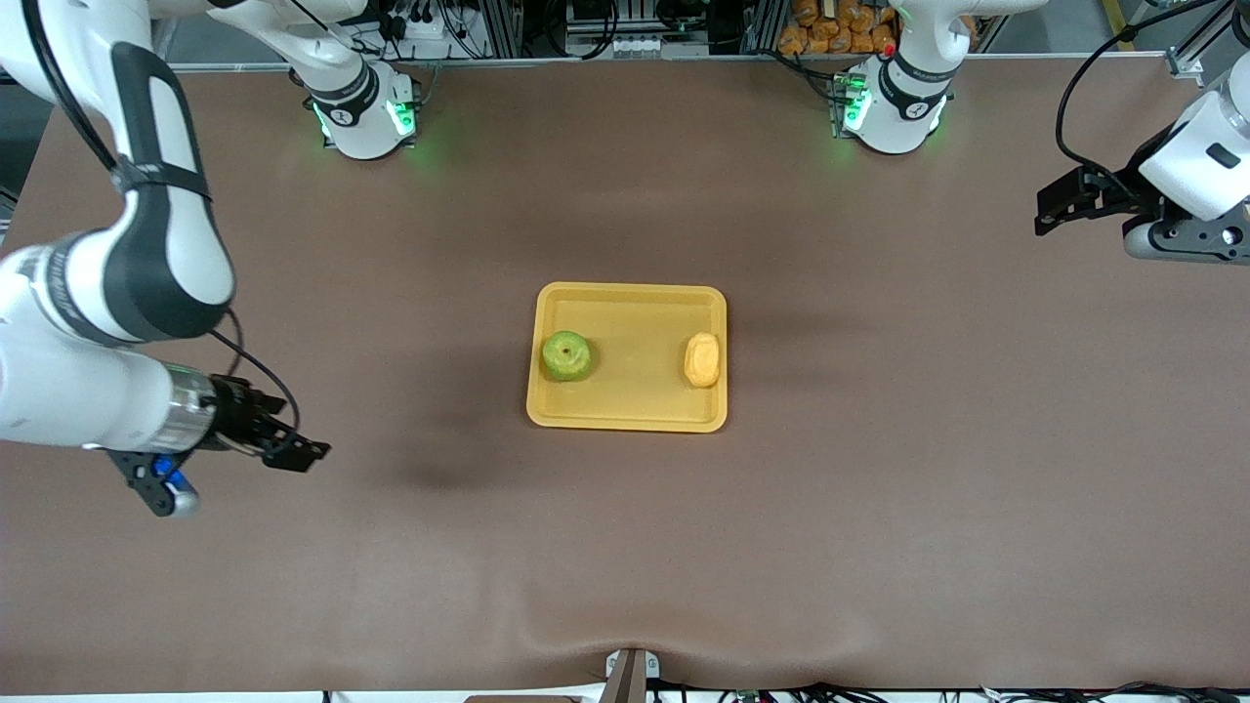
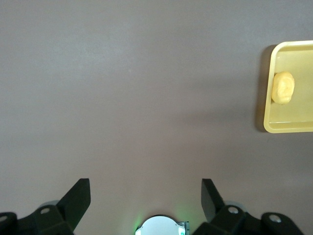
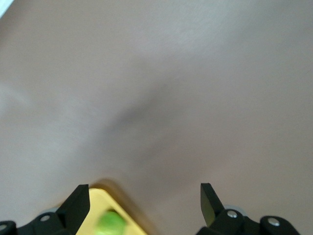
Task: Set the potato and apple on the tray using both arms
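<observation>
The tray [image 1: 627,356] lies flat in the middle of the brown tabletop [image 1: 625,547], well away from every edge and corner, its long axis running between the right arm's end and the left arm's end. The potato [image 1: 702,359] lies in the tray against the short rim toward the left arm's end; its long axis crosses the tray's, pointing from the robots' edge toward the front camera's edge. The apple [image 1: 566,355] sits upright in the tray near the rim toward the right arm's end, stem dimple facing up, well apart from the potato. No brand, label or writing can be read on the tray or either fruit. The left tool [image 1: 1053,209] hangs over bare tabletop close to the edge at the left arm's end, its wrist and fingers pointing almost straight down; in the left wrist view the left tool [image 2: 145,196] has its two fingers spread wide with nothing between them, and the tray's end with the potato shows farther off. The right tool [image 1: 298,451] is over bare tabletop toward the right arm's end, pointing nearly straight down; in the right wrist view the right tool [image 3: 145,198] is likewise spread apart and empty.
</observation>
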### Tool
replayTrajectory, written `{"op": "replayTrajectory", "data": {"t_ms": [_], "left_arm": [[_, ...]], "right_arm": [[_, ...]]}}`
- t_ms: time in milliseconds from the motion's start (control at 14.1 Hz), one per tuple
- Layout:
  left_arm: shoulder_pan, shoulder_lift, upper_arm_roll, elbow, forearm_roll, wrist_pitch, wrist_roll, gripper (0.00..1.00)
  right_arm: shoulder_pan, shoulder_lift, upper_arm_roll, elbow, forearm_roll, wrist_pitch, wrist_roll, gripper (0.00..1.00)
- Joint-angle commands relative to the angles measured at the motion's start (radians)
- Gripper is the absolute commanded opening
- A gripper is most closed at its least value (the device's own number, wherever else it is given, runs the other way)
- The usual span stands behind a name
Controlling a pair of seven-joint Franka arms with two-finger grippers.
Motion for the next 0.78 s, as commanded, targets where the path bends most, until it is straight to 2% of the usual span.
{"op": "replayTrajectory", "data": {"t_ms": [0, 283, 496, 708], "left_arm": [[0.009, -0.023, -0.006, 0.014, -0.005, -0.027, -0.002, 1.00], [0.007, -0.015, -0.007, 0.012, -0.013, 0.028, -0.008, 1.00], [0.003, -0.007, -0.007, 0.003, -0.007, 0.062, -0.008, 1.00], [0.009, -0.001, -0.007, 0.000, -0.004, 0.059, 0.046, 1.00]], "right_arm": [[-0.042, -0.086, 0.018, -0.025, -0.038, -0.104, -0.131, 1.00], [-0.042, -0.173, 0.020, -0.026, -0.142, -0.201, -0.350, 1.00], [-0.085, -0.218, 0.018, -0.035, -0.145, -0.256, -0.514, 1.00], [-0.111, -0.293, 0.020, -0.106, -0.144, -0.259, -0.588, 1.00]]}}
